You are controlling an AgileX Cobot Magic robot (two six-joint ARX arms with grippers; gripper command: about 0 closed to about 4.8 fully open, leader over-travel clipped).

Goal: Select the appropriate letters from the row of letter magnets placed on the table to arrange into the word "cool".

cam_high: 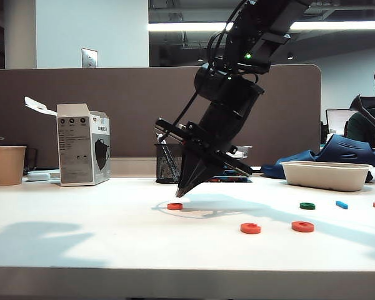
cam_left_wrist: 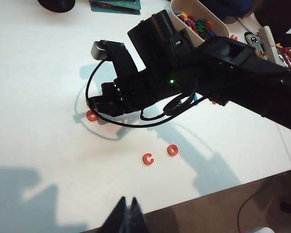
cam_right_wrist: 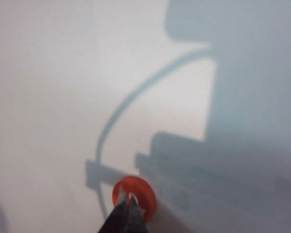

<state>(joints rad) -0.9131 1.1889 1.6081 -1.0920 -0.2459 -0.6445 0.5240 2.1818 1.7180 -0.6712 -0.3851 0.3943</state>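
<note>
Right pincer [cam_right_wrist: 127, 208] closed over flat red ring [cam_right_wrist: 134, 196]; left pincer [cam_left_wrist: 127, 216] closed.

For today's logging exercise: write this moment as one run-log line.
right gripper: shut, tips at red ring | left gripper: shut, off the table | red C and O side by side

text: none legible | box [cam_high: 82, 144]: print too small | magnets [cam_left_wrist: 148, 158]: C, O shapes
</note>
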